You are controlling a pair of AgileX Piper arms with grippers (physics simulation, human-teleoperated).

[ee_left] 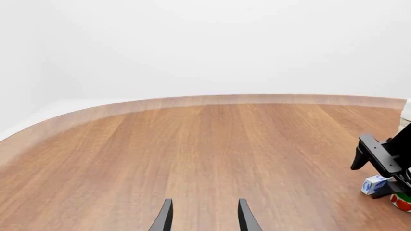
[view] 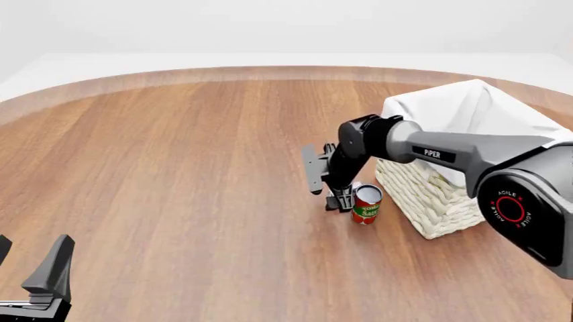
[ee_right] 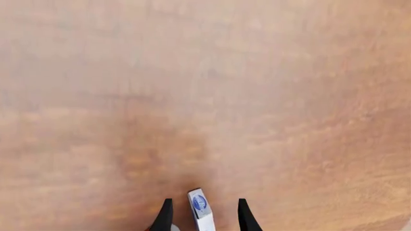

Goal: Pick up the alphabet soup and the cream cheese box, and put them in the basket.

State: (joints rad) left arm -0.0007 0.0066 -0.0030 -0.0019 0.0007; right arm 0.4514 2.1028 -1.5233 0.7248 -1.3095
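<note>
- Cream cheese box (ee_right: 201,210): small flat rectangular white carton with a blue oval mark, standing on a narrow edge on the brown wooden table (view: 179,168), directly between the two black fingers of the right gripper (ee_right: 201,211). Left wrist view shows it as a white-and-blue block (ee_left: 374,184) low under that gripper.
- Basket (view: 447,168): large square cream-white woven wicker basket with white cloth liner folded over the rim, just beyond the right gripper's arm, on its far-right side.
- Red-and-green labelled can (view: 366,203): silver top, upright on the table, just beside the right gripper (view: 339,200) and between it and the basket.
- Hard to make out: no blue-and-yellow can identifiable in any view. The box is hidden behind the right gripper in the front view. The red-and-green can is cut off at the frame edge in the left wrist view (ee_left: 403,202).
- Right gripper: fingers parted to a moderate gap, straddling the box (a sliver of clearance shows on each side; no squeeze, contact not confirmed).
- Left gripper (ee_left: 204,216): fingers spread apart, nothing between them, well apart from all the objects; low at the table's near-left (view: 36,275).
</note>
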